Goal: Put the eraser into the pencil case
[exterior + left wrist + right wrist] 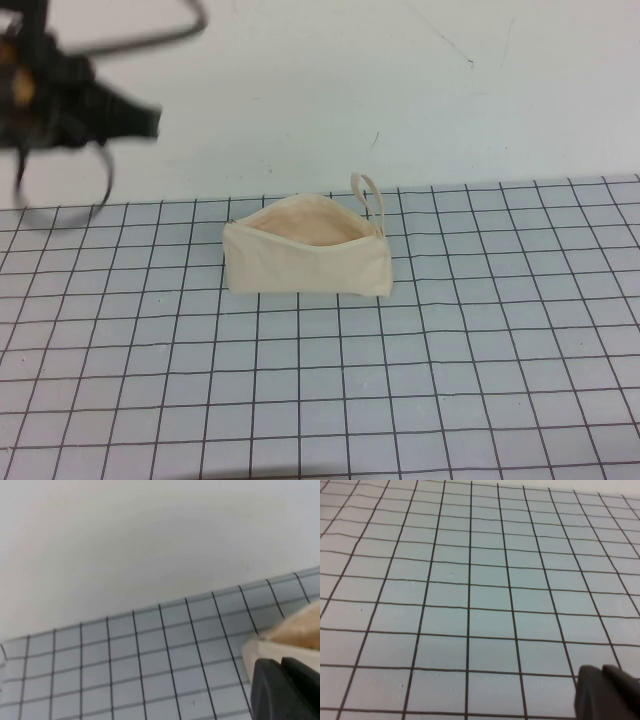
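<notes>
One open pencil case (308, 262) mid-mat; left gripper (150, 122) raised far-left; right gripper (607, 692) low; fingers indeterminable.

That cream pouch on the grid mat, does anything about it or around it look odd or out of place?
Nothing looks damaged or spilled. The cream canvas pencil case stands upright on the grey grid mat, mouth gaping open, loop strap sticking up. No eraser shows in any view. The left gripper hovers up at the far left; the right gripper hangs over bare mat.
</notes>
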You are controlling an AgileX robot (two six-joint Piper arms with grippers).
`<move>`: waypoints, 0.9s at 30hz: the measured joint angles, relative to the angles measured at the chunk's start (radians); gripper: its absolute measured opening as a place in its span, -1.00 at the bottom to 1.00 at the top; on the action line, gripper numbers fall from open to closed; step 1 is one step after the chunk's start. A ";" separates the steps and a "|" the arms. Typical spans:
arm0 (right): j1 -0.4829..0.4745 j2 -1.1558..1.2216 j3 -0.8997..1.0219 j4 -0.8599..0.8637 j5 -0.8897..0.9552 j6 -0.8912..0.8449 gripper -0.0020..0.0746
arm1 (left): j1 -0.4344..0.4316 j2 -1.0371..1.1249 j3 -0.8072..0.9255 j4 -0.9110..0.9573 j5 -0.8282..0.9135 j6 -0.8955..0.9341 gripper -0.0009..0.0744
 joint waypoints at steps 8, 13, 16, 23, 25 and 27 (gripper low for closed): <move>0.000 0.000 0.000 0.000 0.000 0.000 -0.95 | 0.000 -0.342 0.442 -0.075 -0.142 -0.009 -0.98; 0.000 0.000 0.000 0.000 0.000 0.000 -0.95 | 0.000 -0.563 0.588 -0.125 -0.143 -0.003 -0.98; 0.000 0.000 0.000 0.000 0.000 0.000 -0.95 | 0.000 -0.671 0.633 -0.197 -0.132 0.013 -0.98; 0.000 0.000 0.000 0.000 0.000 0.000 -0.95 | 0.000 -0.832 0.658 -0.347 -0.046 0.030 -0.98; 0.000 0.000 0.000 0.000 0.000 0.000 -0.95 | 0.000 -0.855 0.658 -0.378 -0.044 0.033 -0.98; 0.000 0.000 0.000 0.000 0.000 0.000 -0.95 | 0.000 -0.870 0.658 -0.398 -0.046 0.033 -0.98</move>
